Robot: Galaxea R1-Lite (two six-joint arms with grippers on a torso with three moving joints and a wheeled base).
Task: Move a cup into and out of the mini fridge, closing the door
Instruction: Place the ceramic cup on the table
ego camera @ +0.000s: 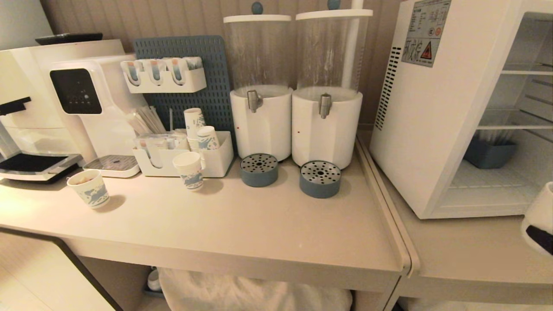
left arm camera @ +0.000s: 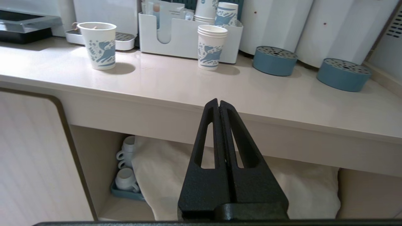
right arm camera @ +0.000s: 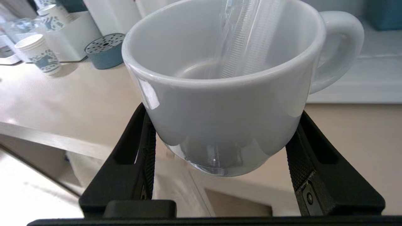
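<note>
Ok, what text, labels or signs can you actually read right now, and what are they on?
Nothing reads clearly.
Sticker on the fridge side: rows of small print, large characters and a red warning triangle, all too blurred to quote.
Dark panel on the white machine: faint icons, unreadable.
Paper cups: blue pattern only, no words.
Cup in the right gripper: no marking visible.

The cup (right arm camera: pixel 220 94) between the black jaws is plain glossy white. Paper cups (left arm camera: pixel 100 44) are white with blue print; the drip trays (ego camera: pixel 259 169) are grey-blue with speckled metal tops.
</note>
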